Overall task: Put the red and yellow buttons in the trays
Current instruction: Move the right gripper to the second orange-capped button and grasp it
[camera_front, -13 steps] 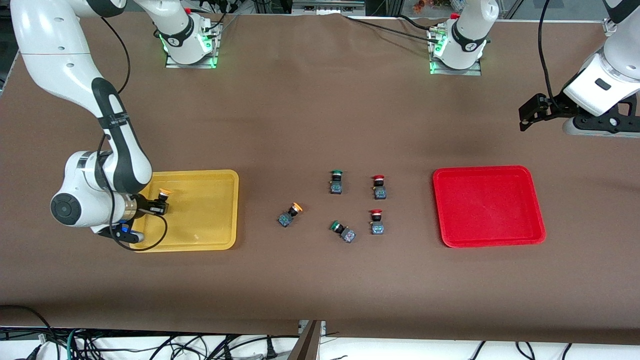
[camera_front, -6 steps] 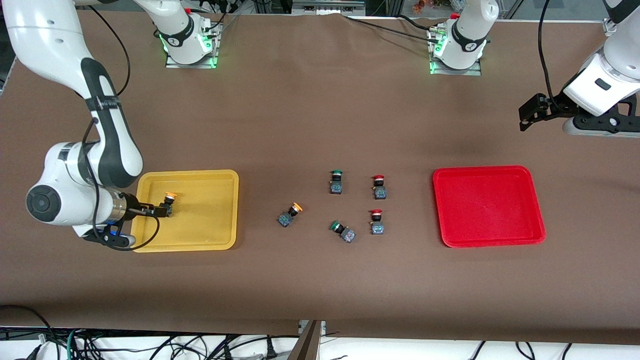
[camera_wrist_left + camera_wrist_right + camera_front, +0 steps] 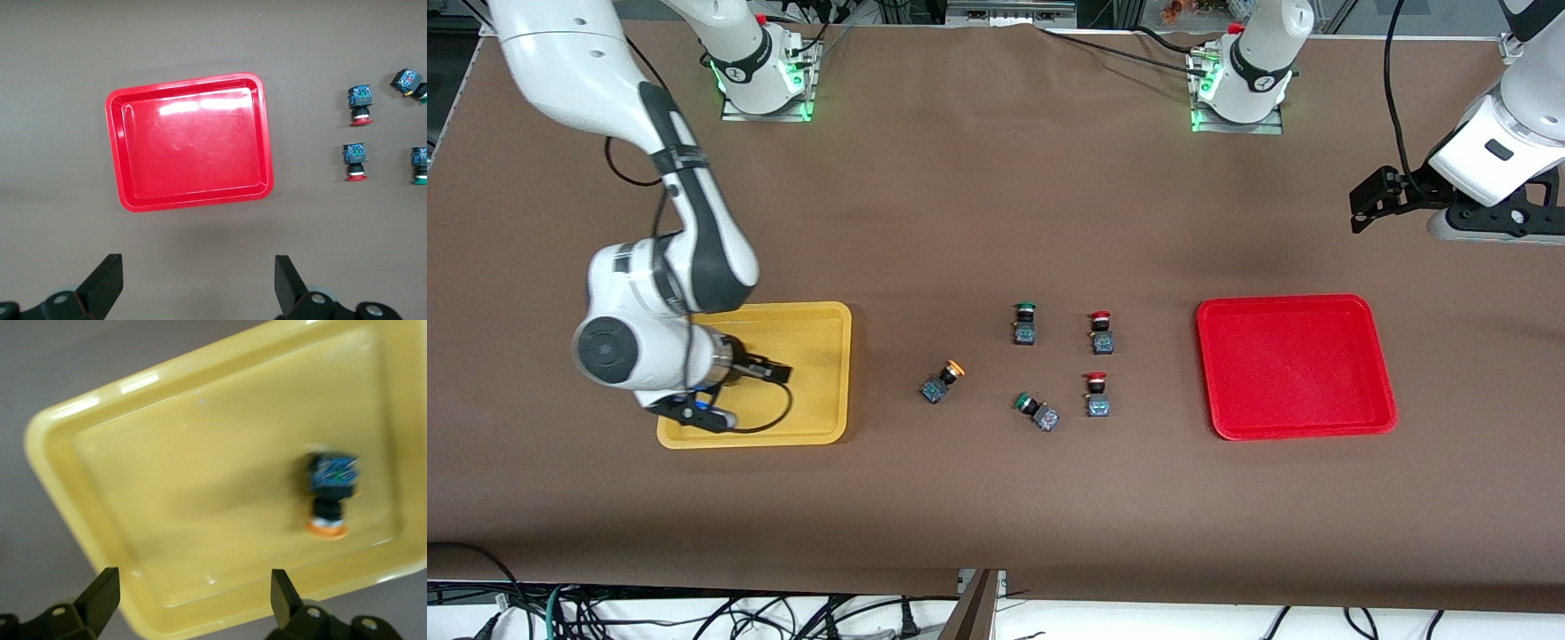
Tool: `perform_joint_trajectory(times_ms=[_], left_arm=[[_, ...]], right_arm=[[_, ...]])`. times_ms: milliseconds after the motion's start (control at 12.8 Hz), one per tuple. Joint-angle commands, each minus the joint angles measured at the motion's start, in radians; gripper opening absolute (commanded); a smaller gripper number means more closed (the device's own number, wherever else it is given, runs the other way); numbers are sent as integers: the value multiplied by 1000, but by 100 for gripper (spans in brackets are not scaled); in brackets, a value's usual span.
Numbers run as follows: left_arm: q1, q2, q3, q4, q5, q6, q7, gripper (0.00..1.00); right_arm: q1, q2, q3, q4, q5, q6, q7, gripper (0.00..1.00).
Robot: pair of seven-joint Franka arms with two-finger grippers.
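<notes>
Over the yellow tray [image 3: 818, 320] I see the right gripper [image 3: 781, 372] with its jaws spread wide and holding nothing. One orange-capped button [image 3: 329, 495] lies on its side on the tray floor, clear of the fingers [image 3: 100, 595]; I see it only in the right wrist view, since the arm hides it from the front camera.

The left gripper [image 3: 1368, 197] waits above bare table at the left arm's end, farther from the front camera than the red tray [image 3: 1294, 366]. Its jaws also stand wide and hold nothing. I see nothing in the red tray.

Between the two trays, five buttons rest on the table:
- second orange-capped button [image 3: 942, 382], tilted, nearest the yellow tray;
- farther red-capped button [image 3: 1101, 331];
- nearer red-capped button [image 3: 1096, 394], in line with the first;
- upright green-capped button [image 3: 1024, 324], beside the farther red one;
- tipped green-capped button [image 3: 1036, 411], beside the nearer red one.
</notes>
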Motion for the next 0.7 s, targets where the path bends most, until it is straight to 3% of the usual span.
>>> perform_joint_trajectory(times_ms=[0, 234, 623], left_arm=[[7, -12, -3, -8, -4, 0, 24, 100], [7, -12, -3, -8, -4, 0, 24, 100], [7, -12, -3, -8, -6, 0, 24, 100]], right_arm=[[91, 19, -6, 2, 8, 110, 185, 100], [198, 90, -8, 2, 2, 318, 437, 100], [297, 179, -11, 8, -4, 566, 655, 100]])
